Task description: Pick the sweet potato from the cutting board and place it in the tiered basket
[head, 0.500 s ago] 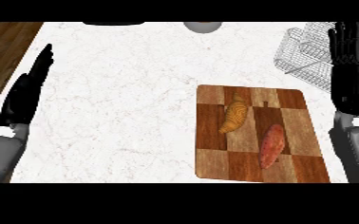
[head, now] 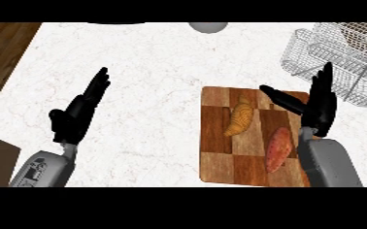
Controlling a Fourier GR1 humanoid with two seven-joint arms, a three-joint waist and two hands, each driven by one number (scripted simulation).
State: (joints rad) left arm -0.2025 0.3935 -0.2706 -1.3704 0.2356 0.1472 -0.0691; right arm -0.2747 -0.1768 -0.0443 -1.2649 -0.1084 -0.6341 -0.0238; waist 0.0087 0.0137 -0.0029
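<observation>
Where boarded: one sweet potato (head: 279, 150); one croissant (head: 240, 118)

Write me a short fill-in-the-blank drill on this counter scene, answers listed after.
1. The sweet potato lies on the ____ board.
2. The croissant lies to the sweet potato's ____ in the view.
3. The right hand hovers with fingers ____.
4. The wire basket holds ____ food.

Answers: cutting; left; open; no

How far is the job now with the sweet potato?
Nothing is done yet: the reddish sweet potato lies on the checkered wooden cutting board beside a golden croissant. The right hand hovers open above the board, holding nothing. Grasping and placing in the wire tiered basket remain.
</observation>
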